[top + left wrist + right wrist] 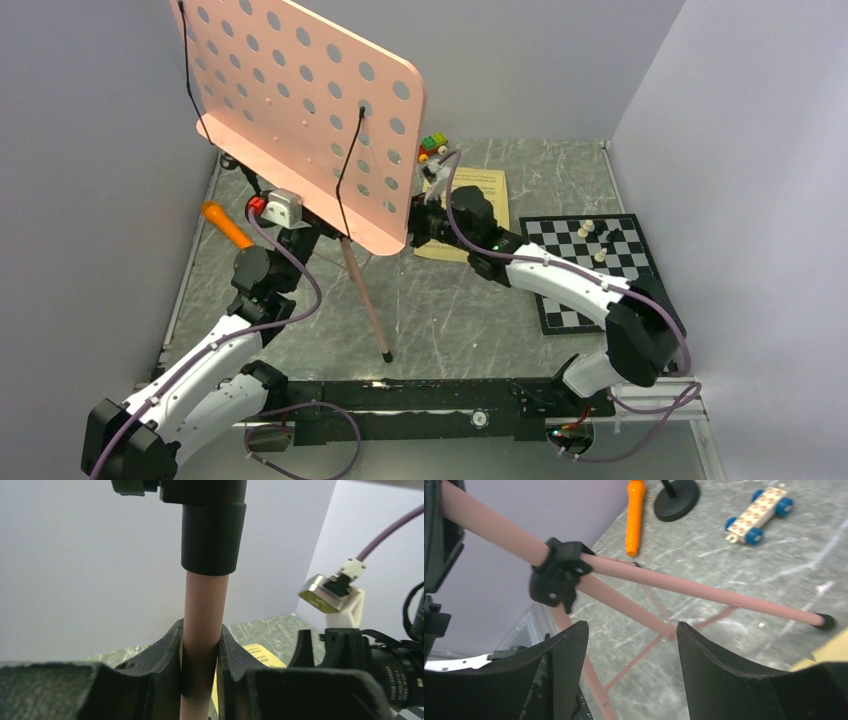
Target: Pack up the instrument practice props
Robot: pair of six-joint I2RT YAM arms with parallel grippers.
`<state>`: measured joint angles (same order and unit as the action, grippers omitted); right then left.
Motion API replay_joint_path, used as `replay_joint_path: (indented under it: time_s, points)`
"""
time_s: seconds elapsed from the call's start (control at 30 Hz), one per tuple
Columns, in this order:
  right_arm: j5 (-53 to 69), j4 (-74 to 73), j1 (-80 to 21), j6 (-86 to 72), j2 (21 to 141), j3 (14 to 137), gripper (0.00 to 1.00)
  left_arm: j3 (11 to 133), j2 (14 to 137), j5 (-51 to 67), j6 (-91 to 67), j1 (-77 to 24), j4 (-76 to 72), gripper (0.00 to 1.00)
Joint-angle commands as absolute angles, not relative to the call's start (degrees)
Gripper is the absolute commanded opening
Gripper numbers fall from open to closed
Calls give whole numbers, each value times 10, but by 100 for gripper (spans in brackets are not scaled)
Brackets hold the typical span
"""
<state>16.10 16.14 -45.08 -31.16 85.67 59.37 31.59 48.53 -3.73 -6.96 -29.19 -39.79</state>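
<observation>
Left gripper (pixel 200 650) is clamped on the pole of the pink music stand (pixel 300 110), right gripper (pixel 631 645) is held open and empty by the tripod legs (pixel 704 592), best folded while the pole is steadied; orange microphone (pixel 228 226) is noted at 9 o'clock of the stand, chessboard (pixel 590 270) at 3 o'clock beside the right arm.

Print on the yellow sheet-music pages (pixel 488 198) is too small to read.
</observation>
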Motion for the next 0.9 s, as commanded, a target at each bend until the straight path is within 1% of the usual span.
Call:
replay_joint_path:
  time_s: [0.0, 0.17, 0.27, 0.33, 0.43, 0.53, 0.67, 0.77, 0.87]
  points:
    - [112, 181, -439, -285, 807, 555, 70, 244, 533, -112, -158, -288, -255, 0]
    - [102, 207, -439, -261, 776, 532, 70, 215, 526, -123, -157, -297, -279, 0]
    - [96, 269, -440, -244, 760, 510, 70, 215, 506, -117, -152, -300, -277, 0]
    - [92, 341, -441, -240, 751, 486, 73, 223, 495, -114, -155, -300, -261, 0]
    - [84, 459, -444, -224, 749, 460, 81, 228, 477, -106, -160, -301, -244, 0]
    - [74, 467, -453, -205, 755, 479, 83, 226, 469, -113, -162, -304, -231, 0]
    - [52, 443, -472, -184, 761, 496, 83, 213, 479, -182, -201, -328, -191, 0]
    - [28, 441, -485, -169, 755, 485, 83, 200, 464, -272, -225, -352, -163, 0]
    - [17, 427, -489, -167, 755, 484, 83, 219, 453, -352, -230, -356, -116, 0]
